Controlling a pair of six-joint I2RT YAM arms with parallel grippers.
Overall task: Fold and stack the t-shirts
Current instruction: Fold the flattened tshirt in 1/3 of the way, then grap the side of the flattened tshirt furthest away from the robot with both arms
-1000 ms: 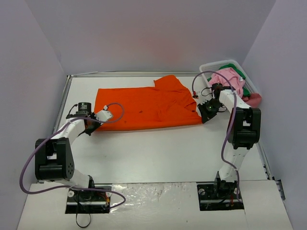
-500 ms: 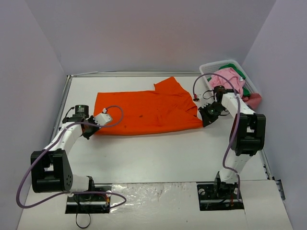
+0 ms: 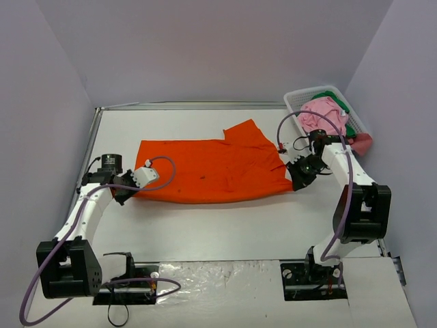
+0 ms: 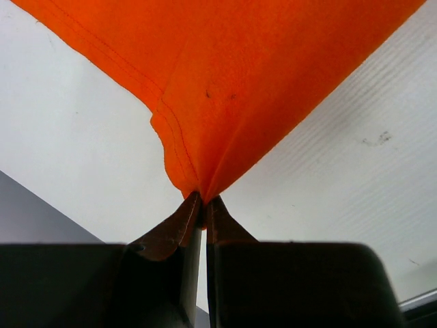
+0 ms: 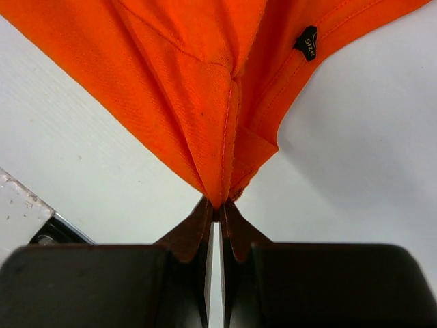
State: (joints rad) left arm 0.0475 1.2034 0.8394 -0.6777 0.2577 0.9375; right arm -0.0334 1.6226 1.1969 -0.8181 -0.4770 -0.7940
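The left end effector (image 4: pixel 203 200) and the right end effector (image 5: pixel 220 208) are both clamping the orange t-shirt (image 3: pixel 212 167), which is spreading between them.

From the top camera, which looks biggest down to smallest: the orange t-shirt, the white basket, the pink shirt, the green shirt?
1. orange t-shirt, spread out, biggest by far.
2. white basket.
3. pink shirt, bunched in the basket.
4. green shirt: only a sliver shows, the rest is hidden, so unsure.
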